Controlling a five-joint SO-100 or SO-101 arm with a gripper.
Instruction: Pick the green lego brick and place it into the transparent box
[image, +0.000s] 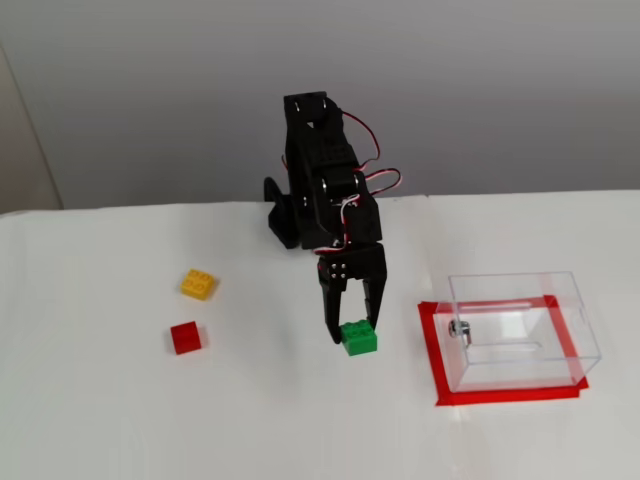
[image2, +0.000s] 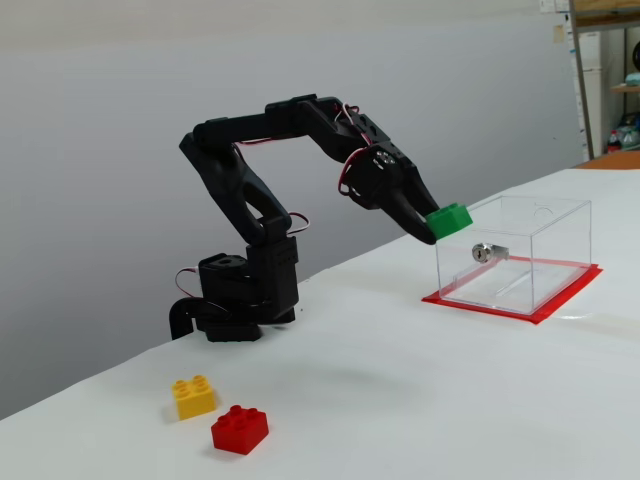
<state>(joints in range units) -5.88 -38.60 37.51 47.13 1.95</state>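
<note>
The green lego brick (image: 359, 338) (image2: 448, 219) hangs in the air, well above the white table, with my black gripper (image: 353, 332) (image2: 432, 222) shut on it. In a fixed view the brick is level with the upper left corner of the transparent box (image2: 513, 253), just left of its near wall. From the higher fixed view the brick sits left of the transparent box (image: 522, 331), with a gap between them. The box stands open-topped on a red taped rectangle (image: 433, 350), a small metal fitting (image2: 484, 252) on its left wall.
A yellow brick (image: 197, 284) (image2: 193, 396) and a red brick (image: 185, 338) (image2: 239, 429) lie on the table left of the arm in the higher fixed view. The arm's black base (image2: 237, 298) stands at the back against a grey wall. A shelf edge (image2: 606, 70) shows at far right.
</note>
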